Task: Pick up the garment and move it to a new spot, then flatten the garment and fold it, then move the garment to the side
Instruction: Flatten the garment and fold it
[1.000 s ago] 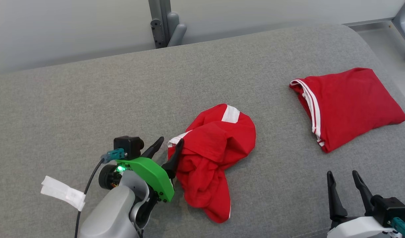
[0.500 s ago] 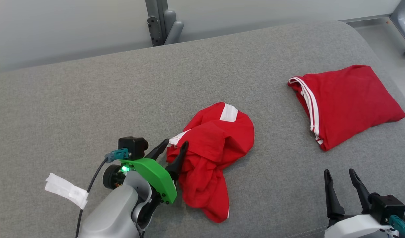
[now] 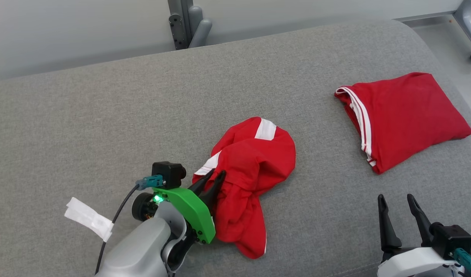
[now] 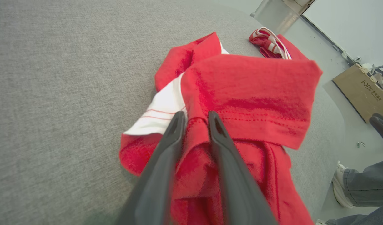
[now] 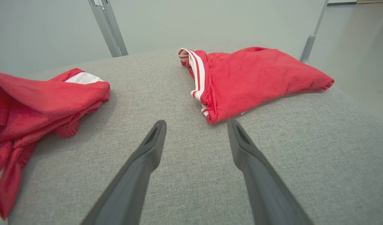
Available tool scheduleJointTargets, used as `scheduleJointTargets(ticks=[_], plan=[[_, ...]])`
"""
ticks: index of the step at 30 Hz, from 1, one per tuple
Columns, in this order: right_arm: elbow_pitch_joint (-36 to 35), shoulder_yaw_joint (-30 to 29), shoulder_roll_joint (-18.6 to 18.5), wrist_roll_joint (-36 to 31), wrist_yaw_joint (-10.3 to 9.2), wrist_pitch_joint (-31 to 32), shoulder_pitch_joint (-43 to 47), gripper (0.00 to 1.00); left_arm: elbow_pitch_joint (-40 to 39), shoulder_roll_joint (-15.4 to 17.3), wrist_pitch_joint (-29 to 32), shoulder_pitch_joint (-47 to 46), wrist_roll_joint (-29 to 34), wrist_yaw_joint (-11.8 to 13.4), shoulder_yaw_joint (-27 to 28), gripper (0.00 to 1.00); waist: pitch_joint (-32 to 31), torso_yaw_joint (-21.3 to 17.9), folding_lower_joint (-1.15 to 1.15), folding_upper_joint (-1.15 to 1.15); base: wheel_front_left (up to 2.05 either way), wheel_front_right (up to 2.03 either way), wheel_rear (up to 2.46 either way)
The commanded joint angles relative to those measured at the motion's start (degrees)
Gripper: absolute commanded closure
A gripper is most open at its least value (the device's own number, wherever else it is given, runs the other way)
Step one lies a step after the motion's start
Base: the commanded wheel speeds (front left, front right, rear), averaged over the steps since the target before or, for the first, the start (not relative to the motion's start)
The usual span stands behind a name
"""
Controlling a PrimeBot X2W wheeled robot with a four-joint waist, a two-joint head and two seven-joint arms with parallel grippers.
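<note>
A crumpled red garment (image 3: 247,173) with white patches lies in a heap at the middle of the grey padded surface (image 3: 104,115). My left gripper (image 3: 215,176) is closing on a fold at the heap's left edge; in the left wrist view the red garment (image 4: 250,90) bunches between the two dark fingers (image 4: 169,137) of the left gripper (image 4: 195,116). My right gripper (image 3: 396,199) stands open at the lower right with nothing between its fingers. In the right wrist view the right gripper (image 5: 196,123) hovers above bare surface, and the crumpled garment (image 5: 32,103) lies off to the left.
A second red garment (image 3: 404,115) with white stripes lies folded at the right end of the surface, also as the folded garment (image 5: 250,75). A white tag (image 3: 89,217) hangs by my left arm. A metal post (image 3: 183,23) stands behind. A cardboard box (image 4: 361,90) and a person's shoe (image 4: 341,184) are on the floor.
My left gripper has moved right into the heap's edge and its fingers are closing on the cloth. The head camera has shifted slightly. The right gripper has stayed put.
</note>
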Motion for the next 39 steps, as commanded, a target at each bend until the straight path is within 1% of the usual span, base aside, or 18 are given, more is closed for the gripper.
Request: scheduleJointTargets(ticks=[1, 2, 3, 4, 8, 11, 13, 17, 19, 20, 25, 29, 32, 33, 34, 35, 37, 39], plan=[[-0.1, -0.1, -0.1, 0.1, -0.07, 0.0, -0.8, 0.00, 0.0, 0.5, -0.4, -1.1, -0.5, -0.2, -0.7, 0.69, 0.1, 0.1, 0.00, 0.00, 0.00, 0.00, 0.00], [-0.2, -0.1, -0.1, 0.1, -0.07, 0.0, -0.8, 0.00, -0.1, 0.5, -0.5, -1.1, -0.9, -0.2, -1.3, 0.80, 0.1, 0.1, 0.00, 0.00, 0.00, 0.00, 0.00], [-0.2, -0.1, -0.1, 0.1, -0.07, 0.0, -0.8, 0.00, -0.2, 0.5, -0.5, -1.2, -1.3, -0.2, -1.8, 0.98, 0.2, 0.1, 0.00, 0.00, 0.00, 0.00, 0.00], [-0.2, -0.2, -0.1, 0.1, -0.07, 0.0, -0.8, 0.00, -0.2, 0.6, -0.8, -1.3, -1.7, -0.2, -2.4, 1.00, 0.2, 0.2, 0.00, 0.00, 0.00, 0.00, 0.00], [-0.2, -0.3, -0.1, 0.1, -0.07, 0.0, -0.7, 0.00, -0.6, 0.8, -2.3, -1.7, -3.0, -0.2, -4.3, 1.00, 0.0, 0.4, 0.00, 0.00, 0.00, 0.00, 0.00], [-0.1, -0.6, -0.1, 0.0, -0.07, 0.0, -0.2, 0.00, -1.3, 1.4, -4.3, -2.0, -3.3, -0.2, -4.2, 1.00, -0.6, 0.8, 0.00, 0.00, 0.00, 0.00, 0.00], [-0.1, -0.9, -0.1, 0.0, -0.07, 0.0, 0.5, 0.00, -2.0, 2.2, -5.5, -2.3, -3.9, -0.2, -3.0, 1.00, -1.3, 1.2, 0.00, 0.00, 0.00, 0.00, 0.00], [0.0, -1.4, -0.1, -0.2, -0.07, 0.0, 1.6, 0.00, -4.4, 5.0, -6.6, -2.5, -4.0, -0.1, 0.7, 1.00, -2.7, 2.3, 0.00, 0.00, 0.00, 0.00, 0.00], [0.0, -1.6, -0.1, -0.3, -0.07, 0.0, 2.0, 0.00, -6.2, 6.3, -6.8, -2.5, -3.4, 0.5, 2.6, 1.00, -3.3, 3.1, 0.00, 0.00, 0.00, 0.00, 0.00], [0.0, -1.7, -0.1, -0.5, -0.07, 0.0, 2.6, 0.00, -8.4, 7.8, -6.9, -2.6, -2.9, 1.4, 4.4, 1.00, -4.0, 3.9, 0.00, 0.00, 0.00, 0.00, 0.00], [0.2, -1.6, -0.1, -0.6, -0.07, 0.0, 2.9, 0.00, -15.1, 11.1, -7.0, -2.6, -1.8, 4.8, 8.6, 1.00, -5.6, 5.7, 0.00, 0.00, 0.00, 0.00, 0.00], [0.3, -1.4, -0.2, -0.8, -0.07, 0.0, 3.5, 0.00, -20.8, 13.9, -6.6, -1.8, -0.7, 8.4, 9.8, 1.00, -6.8, 6.7, 0.00, 0.00, 0.00, 0.00, 0.00], [0.5, -1.1, -0.6, -0.6, -0.07, 0.0, 3.9, 0.00, -25.2, 15.4, -5.0, -1.0, 0.8, 11.3, 8.9, 1.00, -7.4, 7.2, 0.00, 0.00, 0.00, 0.00, 0.00], [0.5, -1.0, -0.6, -0.6, -0.07, 0.0, 3.9, 0.00, -26.4, 15.6, -4.3, -0.6, 1.5, 12.2, 8.3, 1.00, -7.5, 7.2, 0.00, 0.00, 0.00, 0.00, 0.00], [0.7, -0.8, -0.8, -0.4, -0.07, 0.0, 3.8, 0.00, -28.8, 14.7, -2.9, 0.5, 1.9, 13.9, 6.9, 1.00, -7.7, 7.3, 0.00, 0.00, 0.00, 0.00, 0.00], [0.7, -0.7, -0.8, -0.3, -0.07, 0.0, 3.7, 0.00, -29.6, 13.9, -2.2, 1.1, 2.1, 14.6, 5.7, 1.00, -7.6, 7.3, 0.00, 0.00, 0.00, 0.00, 0.00], [0.9, -0.2, -0.7, -0.2, -0.07, 0.0, 3.4, 0.00, -29.9, 11.4, -0.8, 2.3, 2.5, 15.7, 3.2, 1.00, -7.5, 7.3, 0.00, 0.00, 0.00, 0.00, 0.00], [1.0, 0.5, -0.7, -0.2, -0.07, 0.0, 2.6, 0.00, -28.3, 8.5, 0.3, 3.2, 3.0, 16.3, 0.4, 1.00, -7.0, 6.9, 0.00, 0.00, 0.00, 0.00, 0.00]])
